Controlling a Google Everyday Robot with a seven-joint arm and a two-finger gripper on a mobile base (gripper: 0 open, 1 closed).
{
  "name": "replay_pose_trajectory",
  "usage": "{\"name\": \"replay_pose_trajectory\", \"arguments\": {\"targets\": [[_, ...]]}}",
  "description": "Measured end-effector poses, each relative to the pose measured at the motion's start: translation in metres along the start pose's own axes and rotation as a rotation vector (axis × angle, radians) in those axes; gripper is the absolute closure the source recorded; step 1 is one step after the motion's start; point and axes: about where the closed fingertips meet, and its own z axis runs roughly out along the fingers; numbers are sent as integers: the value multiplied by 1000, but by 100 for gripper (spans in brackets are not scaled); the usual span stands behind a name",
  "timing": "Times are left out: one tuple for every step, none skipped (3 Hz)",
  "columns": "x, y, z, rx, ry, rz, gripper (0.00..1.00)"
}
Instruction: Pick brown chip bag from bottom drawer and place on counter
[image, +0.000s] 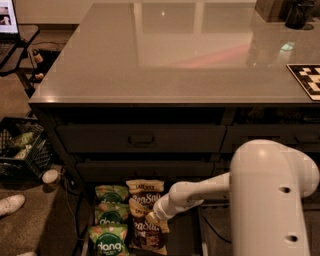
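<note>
From where I stand, a black crate sits on the floor at far left, with a white shoe and a white cup near it. The bottom drawer is pulled open below the counter. Green dang bags fill its left side. Just beside them lies the brown chip bag, with a second brown bag behind it. The gripper is down in the drawer, touching the front bag's top edge; whether it is clamped on the bag I cannot tell. The white arm bulks at right, and a checkered board lies on the counter's right edge.
</note>
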Motion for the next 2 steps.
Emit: {"name": "replay_pose_trajectory", "arguments": {"targets": [[-3,11,-33,-34,3,47,100],[-6,21,-71,-49,19,88,100]]}}
